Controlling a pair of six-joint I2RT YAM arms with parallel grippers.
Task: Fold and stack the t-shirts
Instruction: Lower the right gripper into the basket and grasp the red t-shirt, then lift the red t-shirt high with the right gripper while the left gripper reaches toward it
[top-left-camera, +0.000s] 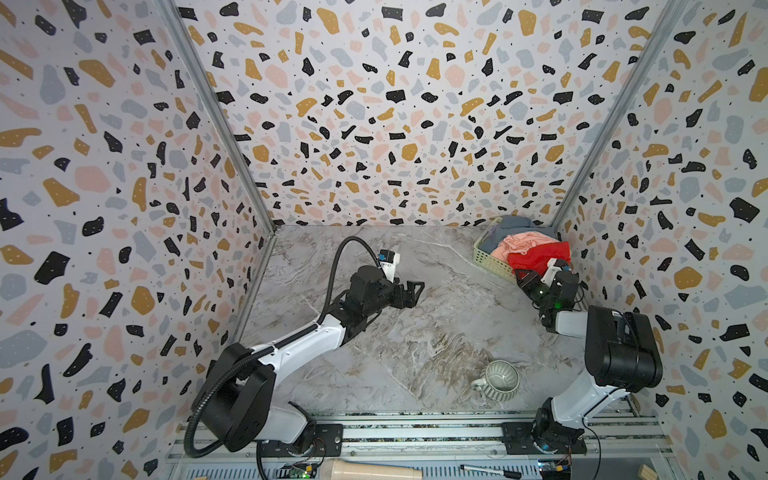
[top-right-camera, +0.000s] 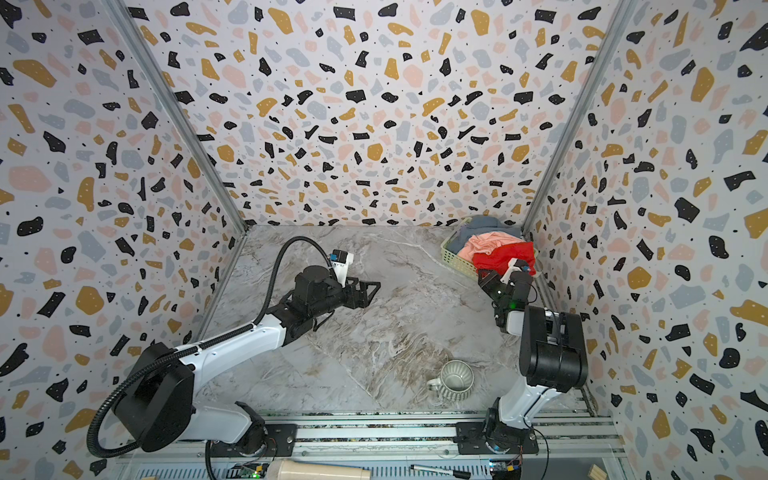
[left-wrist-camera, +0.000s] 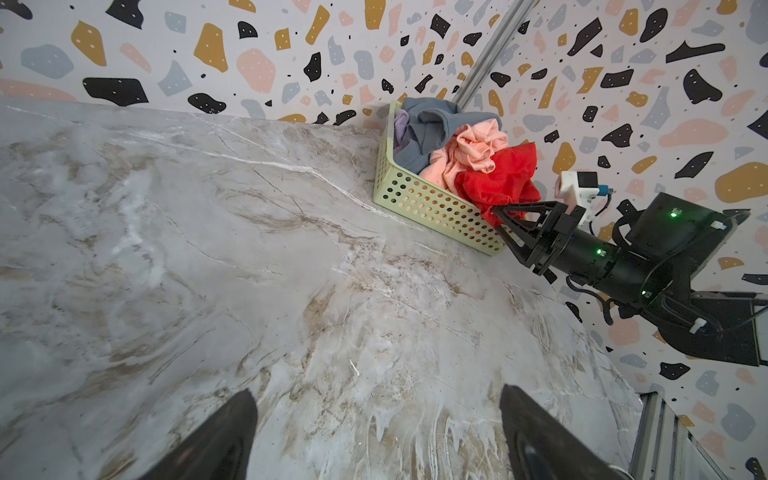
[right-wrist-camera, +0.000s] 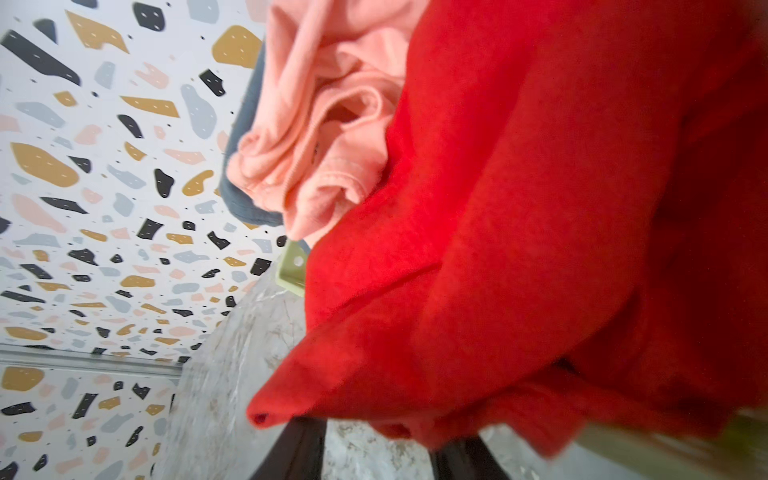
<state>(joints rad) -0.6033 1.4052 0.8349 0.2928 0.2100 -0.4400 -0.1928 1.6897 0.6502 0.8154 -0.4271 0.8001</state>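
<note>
Red cloth is the matter in hand: the red t-shirt (left-wrist-camera: 498, 178) lies crumpled at the end of the pale green basket (left-wrist-camera: 424, 199) nearest the right arm, in the far right corner of the desk (top-left-camera: 415, 332), with a fold hanging over the rim. The salmon-pink t-shirt (top-left-camera: 521, 243) and the grey-blue t-shirt (top-left-camera: 515, 227) are heaped behind it in the same basket. Nothing is laid out, folded or stacked, so the task is judged to be at its start, with the first shirt being fetched.

The right hand (left-wrist-camera: 505, 220) is set against the hanging red fold with its jaws partly apart. Whether the cloth is truly pinched cannot be told. The left hand (top-left-camera: 409, 293) is held wide open above the bare middle of the desk, with nothing in it.

Next, a firm pinch on the red fold would be called for. A lift clear of the rim would follow, without the pink shirt being dragged along. The shirt would then be carried to the open middle, where a second corner could be taken by the left hand. The mug (top-left-camera: 500, 379) near the front should be avoided.

No brand or print is seen on any shirt. The small marking on the left arm's camera housing (top-left-camera: 388, 258) is too blurred to be read.
</note>
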